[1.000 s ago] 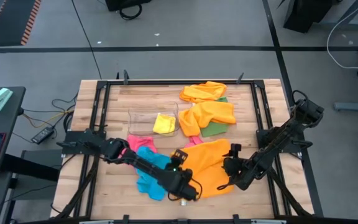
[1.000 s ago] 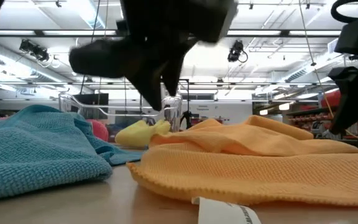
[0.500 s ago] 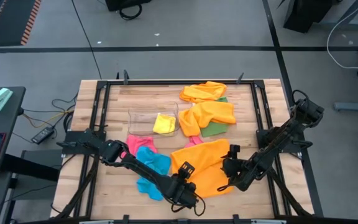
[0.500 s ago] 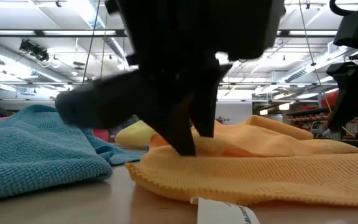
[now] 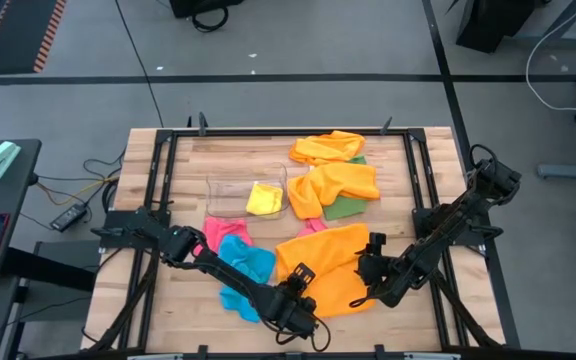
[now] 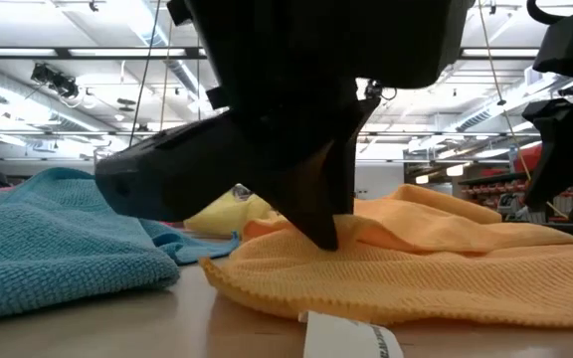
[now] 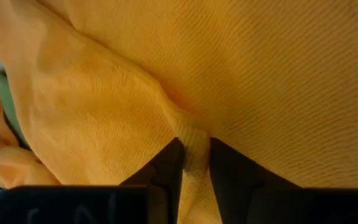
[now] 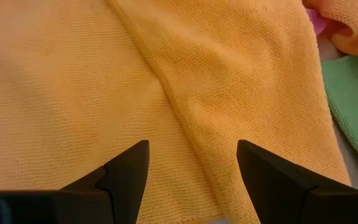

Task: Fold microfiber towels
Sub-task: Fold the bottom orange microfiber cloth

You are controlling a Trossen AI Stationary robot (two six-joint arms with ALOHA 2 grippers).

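A large orange microfiber towel [image 5: 330,265] lies spread on the table's near middle, slightly rumpled. My left gripper [image 5: 306,300] is down on its near left part and shut on a ridge of the cloth; in the low view the left gripper [image 6: 321,237] meets the orange towel [image 6: 436,268]. My right gripper [image 5: 373,272] hovers open over the towel's right edge, its fingers [image 8: 126,174] apart above the orange cloth [image 8: 229,93], touching nothing. A blue towel [image 5: 243,278] lies crumpled to the left. My left gripper pinches a small raised fold [image 7: 195,149] of the orange towel between its two fingers [image 7: 168,167]. The fingers slant down from the table's left. How many layers are in the fold I cannot tell. The rest of the towel lies slack on the table.
A pink towel [image 5: 220,230] lies behind the blue one. A clear bin [image 5: 230,195] holds a yellow towel [image 5: 264,198]. More orange towels [image 5: 336,165] and a green one [image 5: 348,208] lie at the back right. A white label [image 6: 351,340] sticks out at the towel's near edge.
My left gripper has come down onto the orange towel, tipping its fingers more steeply downward, and has shut, drawing up a small fold of cloth between them. The towel's near edge has shifted a little. My right gripper has kept still.
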